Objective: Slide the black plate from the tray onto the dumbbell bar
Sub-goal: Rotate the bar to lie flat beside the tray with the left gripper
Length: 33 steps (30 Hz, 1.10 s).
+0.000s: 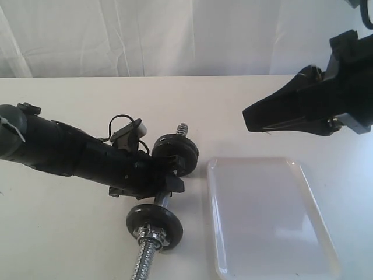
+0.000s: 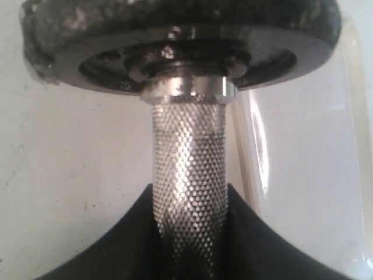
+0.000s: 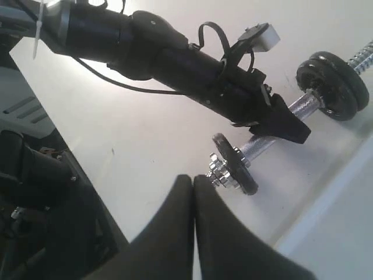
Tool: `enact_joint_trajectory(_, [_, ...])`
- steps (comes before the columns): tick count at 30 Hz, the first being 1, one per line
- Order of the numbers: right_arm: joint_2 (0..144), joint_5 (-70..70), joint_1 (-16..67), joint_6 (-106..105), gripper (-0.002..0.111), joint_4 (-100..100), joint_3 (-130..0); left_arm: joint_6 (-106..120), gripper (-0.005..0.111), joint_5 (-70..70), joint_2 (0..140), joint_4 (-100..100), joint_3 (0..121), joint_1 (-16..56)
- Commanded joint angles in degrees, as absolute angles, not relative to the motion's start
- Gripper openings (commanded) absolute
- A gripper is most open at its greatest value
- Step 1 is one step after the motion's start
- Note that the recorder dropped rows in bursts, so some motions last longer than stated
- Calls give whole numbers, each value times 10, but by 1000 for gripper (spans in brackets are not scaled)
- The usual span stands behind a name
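Exterior view: left fingers [image 1: 172,185] clamp the dumbbell bar [image 1: 164,200]; the black plate [image 1: 175,153] sits on it beyond them, near the tray [image 1: 265,221]. Left wrist view: knurled bar between them. Right wrist view: right fingers [image 3: 175,224] pressed together, apart from the bar.

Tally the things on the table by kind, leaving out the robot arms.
black plates: 3
dumbbell bar: 1
chrome collar nut: 1
tray: 1
Total: 6
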<state>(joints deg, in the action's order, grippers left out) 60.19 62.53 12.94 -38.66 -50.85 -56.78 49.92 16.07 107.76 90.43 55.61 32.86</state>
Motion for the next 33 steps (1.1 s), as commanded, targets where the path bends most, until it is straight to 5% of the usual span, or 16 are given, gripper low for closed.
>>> enact_joint_trajectory(1, [599,625,126,-387,0,-511,-566,496,0,213,1010,978,558,340])
enact_joint_trajectory(33, [599,624,126,-387,0,-513,-566,449,0,190,980,989,515,368])
